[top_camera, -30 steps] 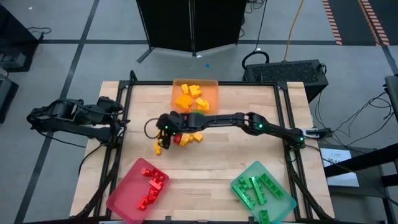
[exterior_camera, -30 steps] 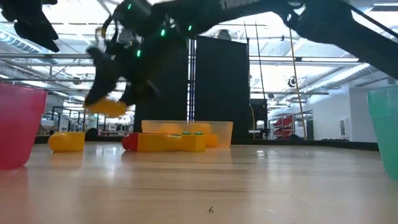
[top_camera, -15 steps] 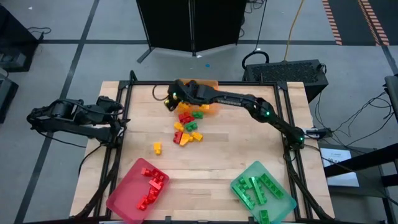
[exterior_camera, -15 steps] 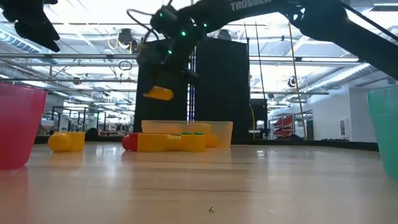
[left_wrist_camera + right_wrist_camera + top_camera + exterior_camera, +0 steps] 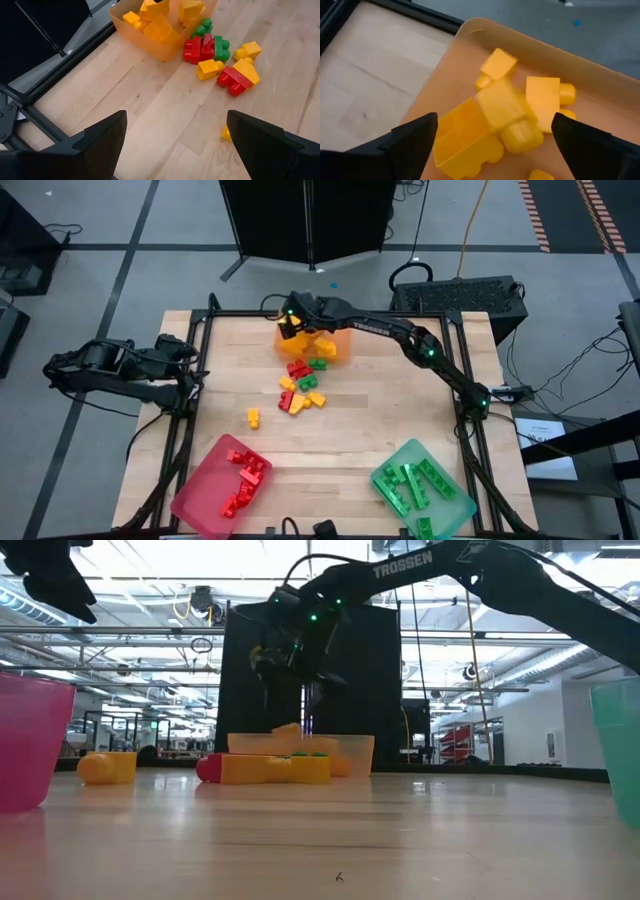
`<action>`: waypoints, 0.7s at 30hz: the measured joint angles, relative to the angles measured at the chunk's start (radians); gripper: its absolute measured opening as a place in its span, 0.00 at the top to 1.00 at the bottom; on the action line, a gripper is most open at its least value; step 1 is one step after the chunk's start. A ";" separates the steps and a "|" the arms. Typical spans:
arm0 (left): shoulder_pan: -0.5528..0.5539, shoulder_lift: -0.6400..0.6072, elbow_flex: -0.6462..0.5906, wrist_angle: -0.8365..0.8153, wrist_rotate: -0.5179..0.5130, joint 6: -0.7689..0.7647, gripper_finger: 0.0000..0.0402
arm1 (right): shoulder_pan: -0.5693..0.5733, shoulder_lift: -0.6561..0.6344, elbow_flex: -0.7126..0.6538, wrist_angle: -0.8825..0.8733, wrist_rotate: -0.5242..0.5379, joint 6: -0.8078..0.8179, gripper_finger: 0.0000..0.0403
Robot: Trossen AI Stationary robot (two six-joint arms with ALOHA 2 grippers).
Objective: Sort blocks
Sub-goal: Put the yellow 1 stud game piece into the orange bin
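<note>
The right pincer (image 5: 291, 330) hangs over the translucent orange rectangular tray (image 5: 340, 346) at the far edge of the wooden worktop (image 5: 360, 440), its fingers spread and grasping nothing. Below it in the right wrist view, chunky yellow studded plastic bricks (image 5: 507, 112) lie piled inside that tray. Just in front of the tray, a loose cluster of red, green and yellow bricks (image 5: 303, 385) sits on the worktop near its middle, with a lone yellow brick (image 5: 253, 417) a little apart toward the near-left. Red bricks (image 5: 243, 477) fill the pink-red tray (image 5: 195, 505) at the near-left corner; green bricks (image 5: 412, 482) lie in the teal-green tray (image 5: 455, 510) at the near-right corner. The left pincer (image 5: 196, 370) waits at the worktop's left edge, fingers released, empty.
</note>
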 joint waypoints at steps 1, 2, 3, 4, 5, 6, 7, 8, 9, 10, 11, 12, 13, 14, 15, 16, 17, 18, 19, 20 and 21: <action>0.000 0.000 0.000 0.000 0.000 0.000 0.14 | -0.001 -0.002 0.000 0.002 -0.011 -0.002 0.04; 0.000 0.000 0.000 0.000 0.000 0.000 0.14 | 0.000 -0.004 0.000 0.017 -0.029 -0.017 0.05; 0.000 0.000 0.000 0.000 0.000 0.000 0.14 | 0.004 -0.007 0.000 0.042 -0.047 -0.040 0.05; 0.000 0.000 0.000 0.000 0.000 0.000 0.14 | 0.013 -0.012 0.004 0.059 -0.074 -0.071 0.06; 0.000 0.000 0.000 0.000 0.000 0.000 0.14 | 0.028 -0.015 0.008 0.078 -0.106 -0.107 0.07; 0.000 0.000 0.000 0.000 0.000 0.000 0.14 | 0.048 -0.018 0.010 0.107 -0.139 -0.146 0.09; 0.000 0.000 0.000 0.000 0.000 -0.001 0.14 | 0.072 -0.021 0.012 0.131 -0.174 -0.178 0.10; 0.000 0.000 0.000 0.000 0.000 -0.004 0.14 | 0.093 -0.027 0.012 0.137 -0.200 -0.196 0.11; 0.000 0.002 0.000 0.000 0.004 -0.009 0.14 | 0.118 -0.028 0.012 0.127 -0.208 -0.208 0.12; 0.000 0.006 -0.002 0.000 0.013 -0.019 0.14 | 0.138 -0.032 0.011 0.121 -0.214 -0.223 0.13; 0.000 0.008 -0.011 0.002 0.024 -0.026 0.14 | 0.156 -0.037 0.010 0.119 -0.214 -0.237 0.14; 0.000 0.011 -0.023 0.001 0.041 -0.038 0.14 | 0.171 -0.047 0.009 0.112 -0.207 -0.245 0.15; 0.000 0.016 -0.039 0.001 0.053 -0.057 0.14 | 0.183 -0.063 0.008 0.111 -0.199 -0.249 0.16; 0.000 0.022 -0.057 0.001 0.067 -0.076 0.14 | 0.195 -0.087 0.008 0.112 -0.195 -0.249 0.16; 0.000 0.032 -0.077 0.000 0.079 -0.096 0.14 | 0.207 -0.118 0.008 0.114 -0.193 -0.248 0.16; 0.000 0.044 -0.098 -0.001 0.091 -0.113 0.14 | 0.218 -0.154 0.008 0.119 -0.191 -0.245 0.16; 0.000 0.059 -0.119 0.002 0.105 -0.133 0.15 | 0.231 -0.194 0.008 0.125 -0.189 -0.240 0.16; 0.000 0.073 -0.141 0.008 0.117 -0.161 0.16 | 0.243 -0.230 0.011 0.126 -0.185 -0.236 0.16; 0.000 0.090 -0.164 0.010 0.126 -0.190 0.17 | 0.257 -0.267 0.012 0.130 -0.170 -0.230 0.16; 0.000 0.108 -0.185 0.016 0.129 -0.210 0.19 | 0.271 -0.302 0.013 0.129 -0.154 -0.230 0.16; 0.000 0.131 -0.200 0.027 0.118 -0.218 0.20 | 0.286 -0.334 0.013 0.128 -0.132 -0.235 0.16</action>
